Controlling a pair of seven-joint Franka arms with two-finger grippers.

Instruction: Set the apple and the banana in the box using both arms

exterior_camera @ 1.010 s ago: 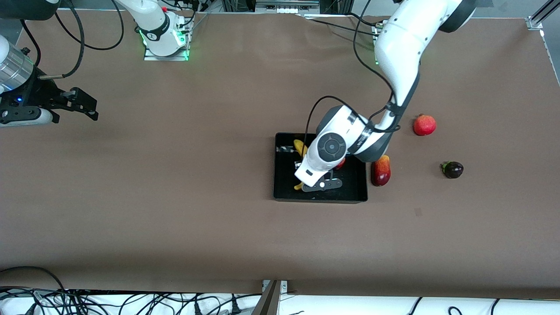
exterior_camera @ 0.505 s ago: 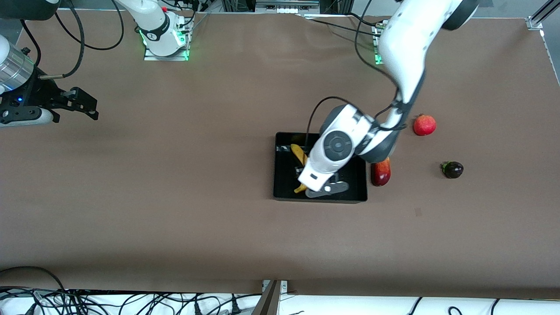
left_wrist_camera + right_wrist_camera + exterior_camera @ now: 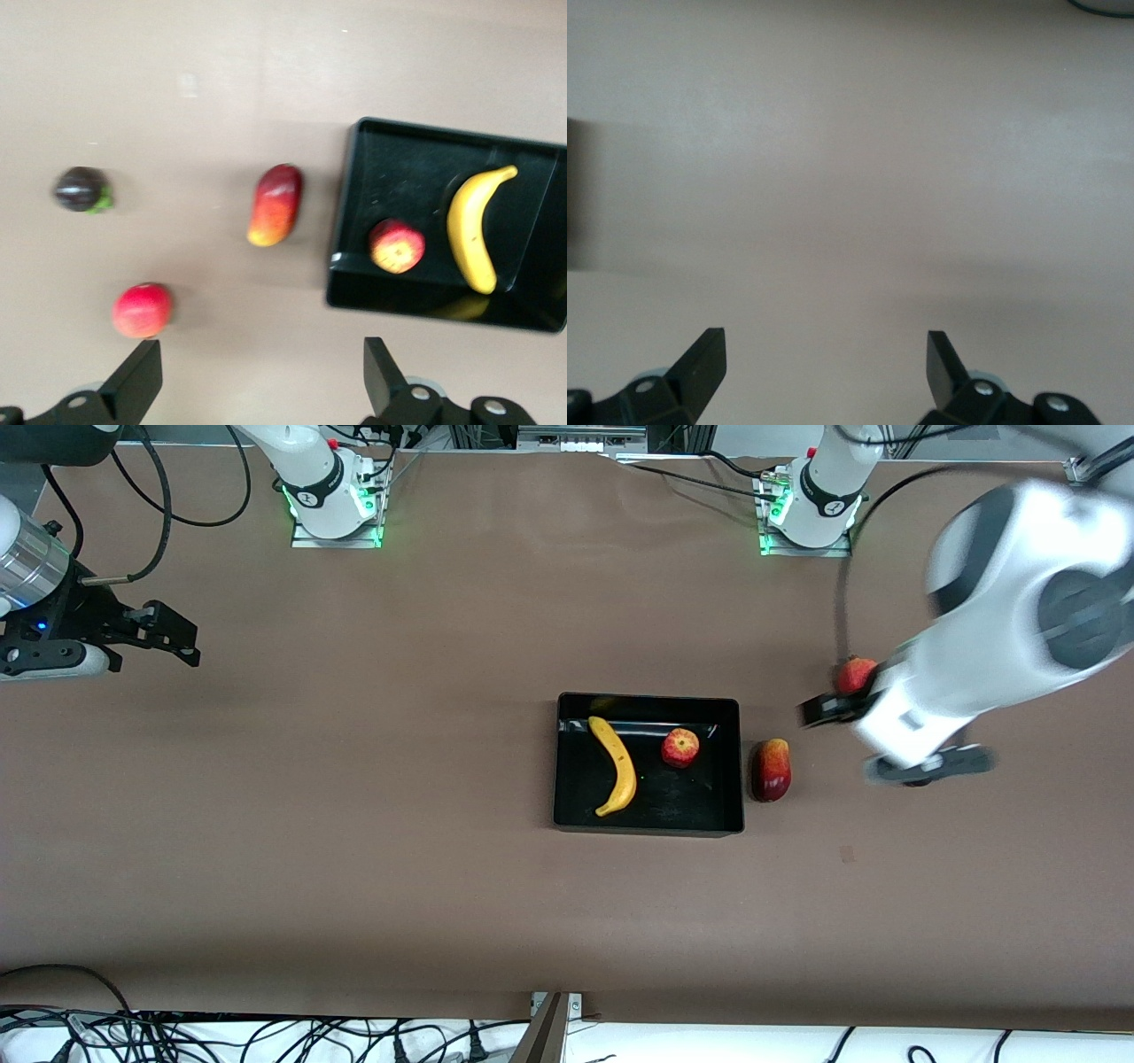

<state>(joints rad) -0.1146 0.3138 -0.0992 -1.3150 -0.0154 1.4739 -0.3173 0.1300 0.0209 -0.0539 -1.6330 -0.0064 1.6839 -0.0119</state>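
Note:
The banana [image 3: 616, 766] and the apple [image 3: 680, 747] lie side by side in the black box [image 3: 647, 825]. Both also show in the left wrist view, the banana [image 3: 472, 230] and the apple [image 3: 396, 245] inside the box [image 3: 342, 208]. My left gripper [image 3: 824, 710] is up in the air over the table between the box and the left arm's end, open and empty [image 3: 259, 381]. My right gripper [image 3: 182, 638] waits at the right arm's end of the table, open and empty over bare table [image 3: 824, 363].
A red-and-yellow mango-like fruit [image 3: 771, 771] lies just outside the box toward the left arm's end. A round red fruit [image 3: 855, 675] is partly hidden by the left arm. A dark purple fruit [image 3: 80, 189] shows only in the left wrist view.
My left arm has risen out of the box and swung toward its own end of the table, uncovering the banana and apple lying in the box. The right arm has not moved.

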